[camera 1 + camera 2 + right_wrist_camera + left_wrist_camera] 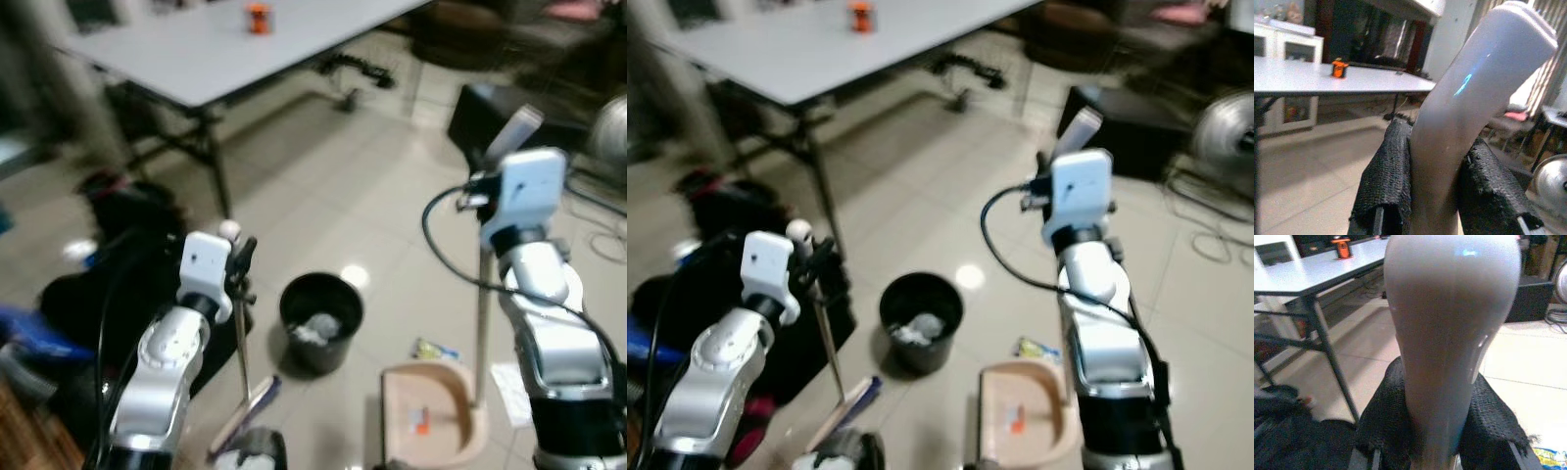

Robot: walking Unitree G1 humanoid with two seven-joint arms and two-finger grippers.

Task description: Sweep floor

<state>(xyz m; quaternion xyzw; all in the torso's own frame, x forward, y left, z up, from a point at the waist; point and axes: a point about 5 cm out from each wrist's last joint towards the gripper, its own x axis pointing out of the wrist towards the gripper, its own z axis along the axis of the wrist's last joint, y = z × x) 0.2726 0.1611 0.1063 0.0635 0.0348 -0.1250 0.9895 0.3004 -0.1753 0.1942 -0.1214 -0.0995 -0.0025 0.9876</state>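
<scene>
The two silver arms fill the foreground. The right gripper (487, 186) is clamped round the grey handle (1469, 103) of the dustpan (428, 411), its black padded fingers (1388, 171) pressing on both sides of the grip. The left gripper (238, 262) is likewise closed on the pale top of the broom (1449, 333), whose thin pole runs down and slightly toward the middle to the brush head (245, 416) on the tiles.

The dustpan stands flat on the floor just in front of the right arm, its long handle upright, its tan tray holding a small orange scrap. The broom head lies on the left of the pan, with a gap of bare tile between them, so the sweeping stroke must run from left to right into the pan's mouth.

The black bin (321, 321) sits beyond and between the two tools, already holding some crumpled waste. A small wrapper (434, 350), blurred but probably litter, lies on the tiles just beyond the pan, nearer the right arm than the broom.
</scene>
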